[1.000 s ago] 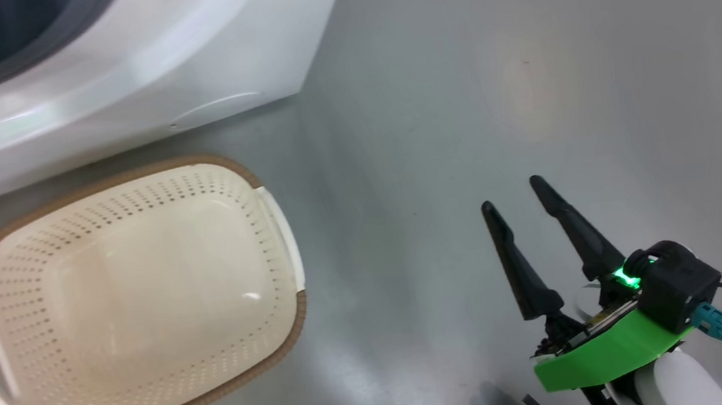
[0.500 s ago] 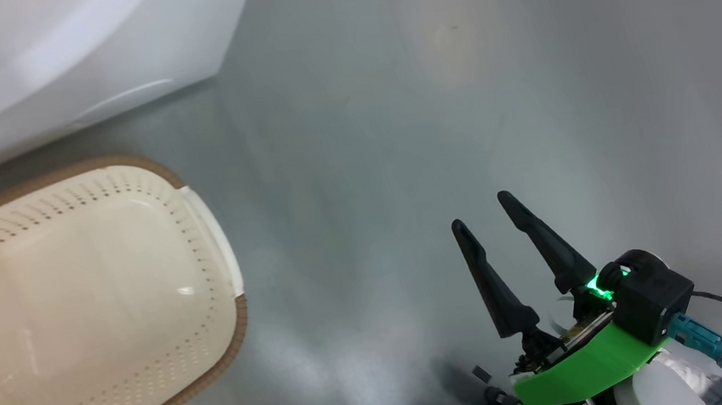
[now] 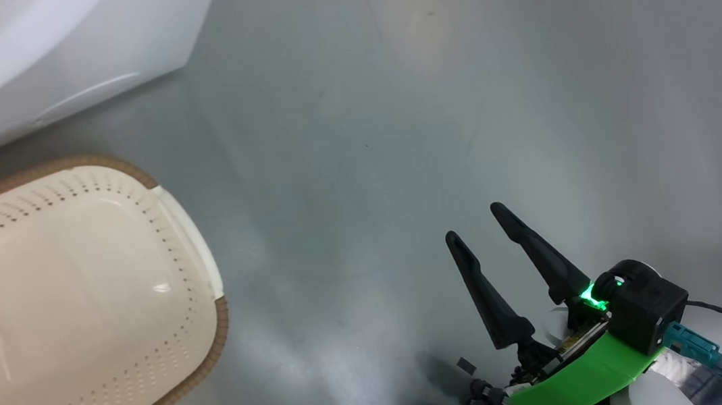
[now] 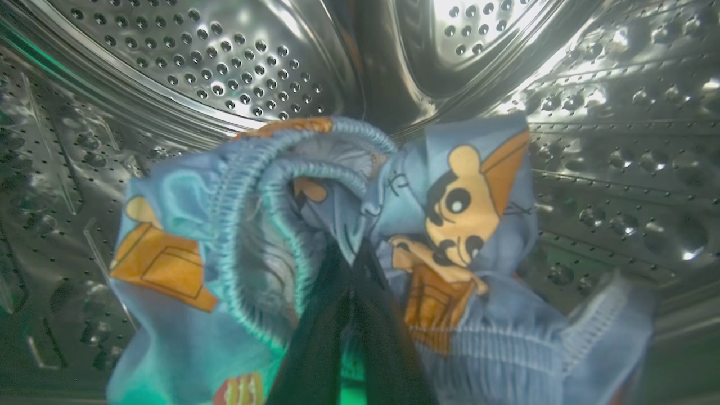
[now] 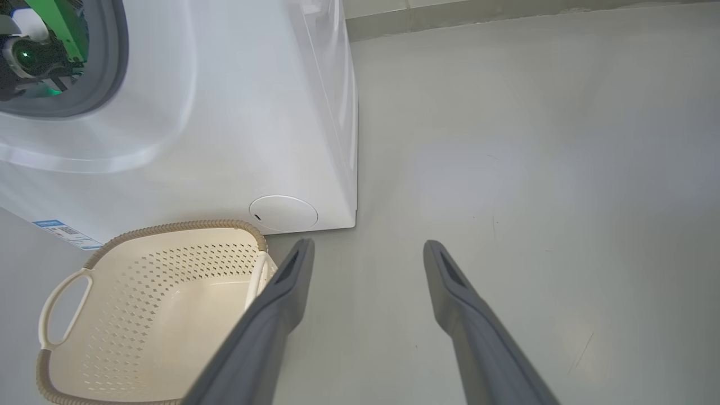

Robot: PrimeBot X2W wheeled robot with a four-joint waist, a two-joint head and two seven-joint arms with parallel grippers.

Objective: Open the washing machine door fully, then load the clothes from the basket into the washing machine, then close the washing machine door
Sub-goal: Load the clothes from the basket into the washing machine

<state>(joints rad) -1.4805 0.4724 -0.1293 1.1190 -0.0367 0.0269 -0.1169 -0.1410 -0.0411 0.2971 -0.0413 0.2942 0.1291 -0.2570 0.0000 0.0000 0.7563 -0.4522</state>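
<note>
Head camera has swung right, so the basket (image 3: 216, 334) now sits further left in view, empty. Left hand (image 4: 351, 253) is pinched on the clothes (image 4: 461, 214) inside the washing machine (image 4: 225, 56) drum. Right hand (image 3: 475, 222) is spread wide, empty. Fabric is likely light and limp; grip a bunched fold.

We are looking at the clothes (image 4: 467, 214), light blue fabric printed with orange cartoon animals, bunching in a crumpled heap inside the perforated steel drum (image 4: 225, 62). The white washing machine (image 5: 236, 129) is standing on the floor, its grey gasket (image 5: 115, 73) showing. The cream basket (image 5: 185, 264) with the brown rim is sitting upright and empty, just near of the machine's front.
</note>
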